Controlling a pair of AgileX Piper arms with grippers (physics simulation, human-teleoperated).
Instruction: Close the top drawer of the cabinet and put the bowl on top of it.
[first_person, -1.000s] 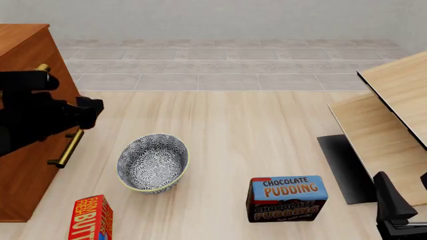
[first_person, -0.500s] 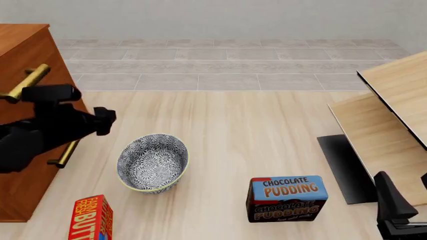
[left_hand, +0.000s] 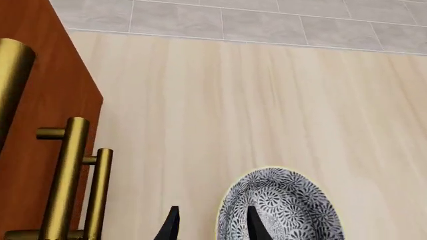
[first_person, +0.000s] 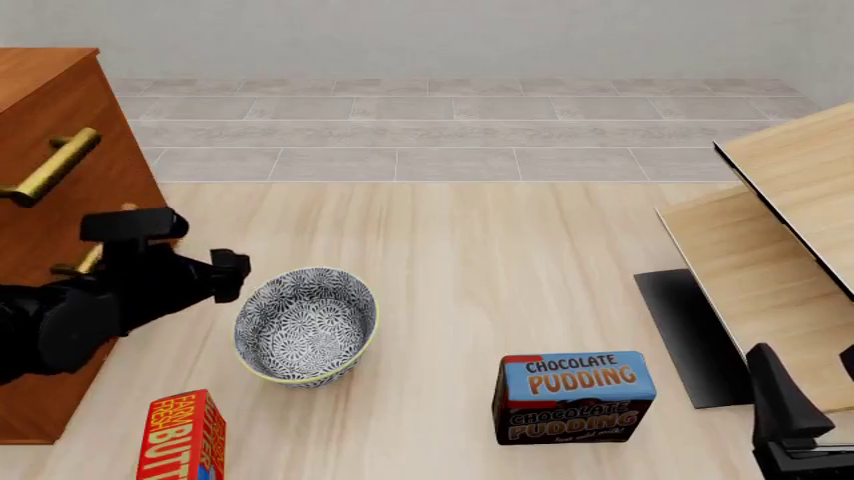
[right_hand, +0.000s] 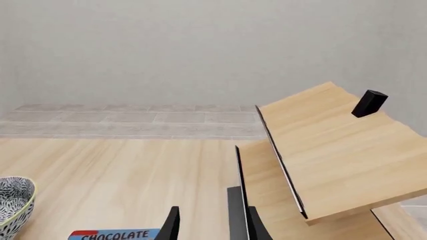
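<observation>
Bowl (first_person: 306, 325) upright on pale wood floor, just right of cabinet (first_person: 54, 130); left gripper (left_hand: 210, 227) fingers spread over its near rim, empty. Box reads "CHOCOLATE PUDDING" (first_person: 574, 396); red box (first_person: 183, 437) partly legible. Right gripper (right_hand: 209, 226) fingers apart, empty. Grey tiles beyond, plain wall.

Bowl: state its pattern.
Dense dark blue-and-white floral pattern with a pale yellowish rim on the bowl; clearest in the left wrist view.
</observation>
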